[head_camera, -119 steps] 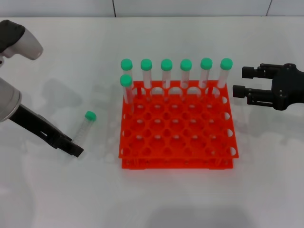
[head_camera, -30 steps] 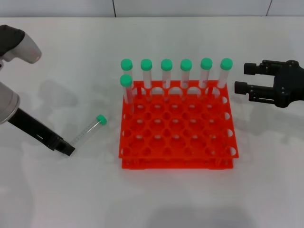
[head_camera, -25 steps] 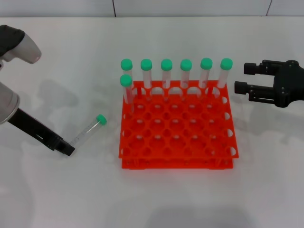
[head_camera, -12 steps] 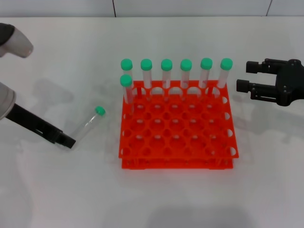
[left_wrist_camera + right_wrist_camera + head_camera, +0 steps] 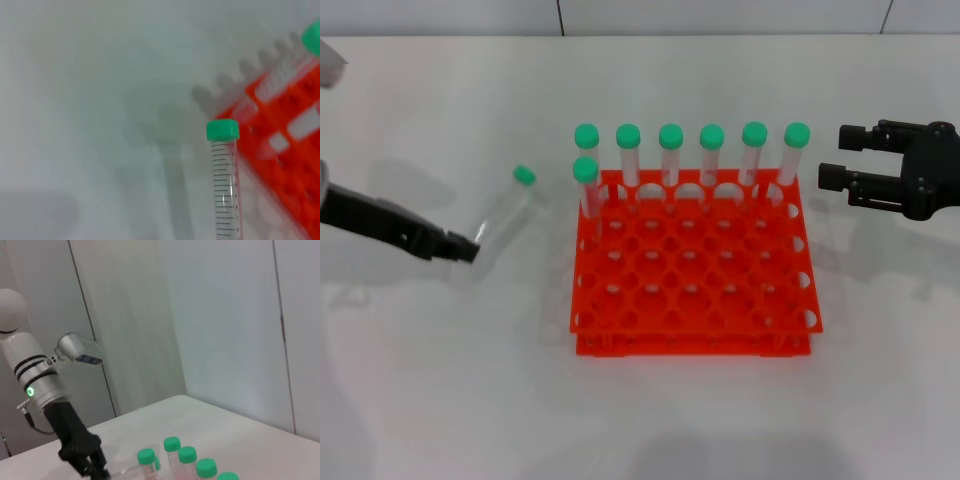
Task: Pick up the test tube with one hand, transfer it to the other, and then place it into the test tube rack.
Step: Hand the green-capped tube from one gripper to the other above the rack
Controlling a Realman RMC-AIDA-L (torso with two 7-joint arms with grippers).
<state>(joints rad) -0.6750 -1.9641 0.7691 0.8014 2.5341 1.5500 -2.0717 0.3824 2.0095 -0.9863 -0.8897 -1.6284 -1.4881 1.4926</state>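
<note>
White table (image 5: 440, 400), test tube (image 5: 505, 213) now lifted

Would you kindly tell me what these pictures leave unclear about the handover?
- The clear green-capped test tube: its tip is hidden by the left gripper in the head view, cut off in the left wrist view.
- The right gripper: its arm leaves the head view's edge.

The test tube (image 5: 505, 212), clear with a green screw cap, is held at its lower end by the left pincer (image 5: 470, 250), tilted, cap uppermost and leaning toward the test tube rack (image 5: 692, 268), a bright orange-red square grid of round holes.
</note>
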